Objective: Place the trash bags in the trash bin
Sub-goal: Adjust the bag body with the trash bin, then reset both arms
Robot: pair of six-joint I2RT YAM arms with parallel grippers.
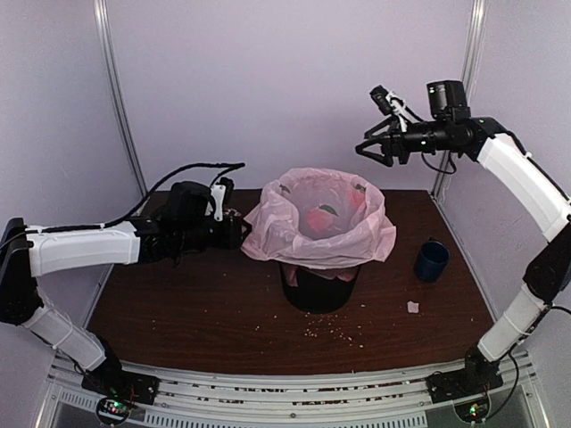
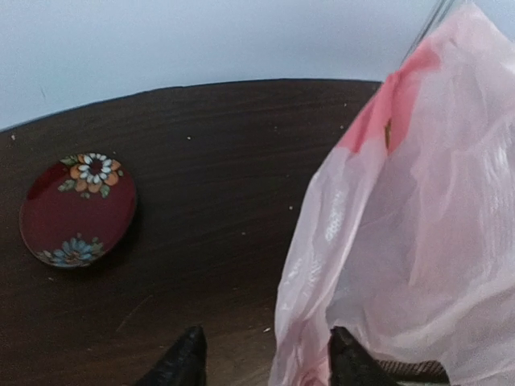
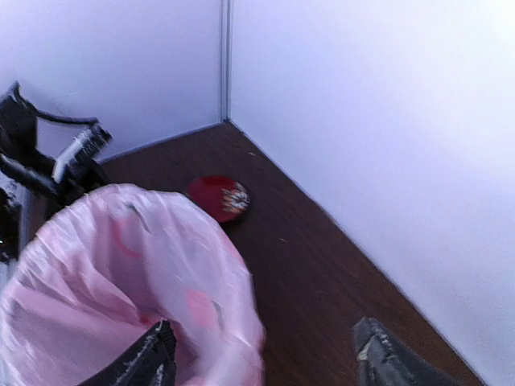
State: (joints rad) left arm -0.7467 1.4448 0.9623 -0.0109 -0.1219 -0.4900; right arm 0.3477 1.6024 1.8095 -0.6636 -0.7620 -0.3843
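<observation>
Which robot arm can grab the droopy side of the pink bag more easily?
Probably the left. The left gripper sits open right beside the bag edge draped over the bin. The right gripper hangs open high above, clear of the bag.

Soft, even light, pale walls [image 1: 285,80] glowing; right wrist view smears the pink bag [image 3: 121,265], faint shadow under the bin [image 1: 318,290].
</observation>
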